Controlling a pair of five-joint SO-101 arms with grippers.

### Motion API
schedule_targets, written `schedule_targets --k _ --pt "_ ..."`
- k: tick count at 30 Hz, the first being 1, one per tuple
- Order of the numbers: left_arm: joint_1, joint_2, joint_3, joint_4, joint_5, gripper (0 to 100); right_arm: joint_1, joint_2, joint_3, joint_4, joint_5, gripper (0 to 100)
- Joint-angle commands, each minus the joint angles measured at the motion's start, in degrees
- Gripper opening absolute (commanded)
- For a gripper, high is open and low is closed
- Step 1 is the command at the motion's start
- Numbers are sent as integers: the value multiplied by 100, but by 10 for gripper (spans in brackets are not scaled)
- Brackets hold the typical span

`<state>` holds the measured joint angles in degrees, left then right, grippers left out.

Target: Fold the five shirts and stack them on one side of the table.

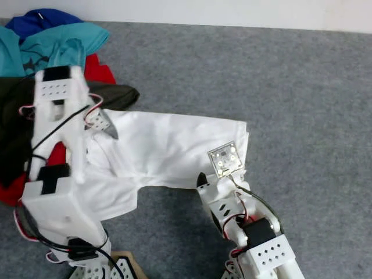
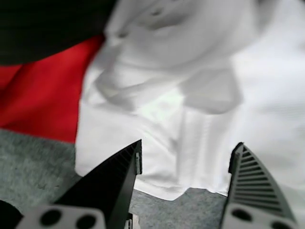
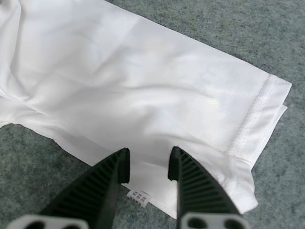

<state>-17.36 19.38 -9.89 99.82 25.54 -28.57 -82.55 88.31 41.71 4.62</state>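
Lying rumpled on the tabletop point(image 1: 302, 87) by the pile point(image 1: 35, 46), the white shirt point(image 1: 174, 148) looks soft, limp — best pinched at hem corners; left pincer point(image 2: 188, 145) and right pincer point(image 3: 149, 150) hover above, both apart.

Grey felt-like surface point(image 1: 302, 87); pale wall strip point(image 1: 232, 11) along far edge; tan board point(image 1: 118, 254), possibly wood, at near edge.

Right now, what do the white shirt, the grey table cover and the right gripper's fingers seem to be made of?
The white shirt: thin matte cloth, shown by soft creases and a stitched hem. The table cover: probably felt or short carpet, speckled and fuzzy. The right gripper's fingers: hard black plastic, it seems, matte with fine ribs.
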Motion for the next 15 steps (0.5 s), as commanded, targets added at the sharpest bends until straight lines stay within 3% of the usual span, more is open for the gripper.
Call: schedule_targets --k 1,9,15 --pt "-259 -391 268 62 26 296 -585 13 -409 -119 44 5" --pt "-479 -444 910 -440 35 291 -1921 382 -734 -760 -202 7" --pt "-681 -453 901 -615 -9 139 -2527 2264 -1631 -1499 -299 7"
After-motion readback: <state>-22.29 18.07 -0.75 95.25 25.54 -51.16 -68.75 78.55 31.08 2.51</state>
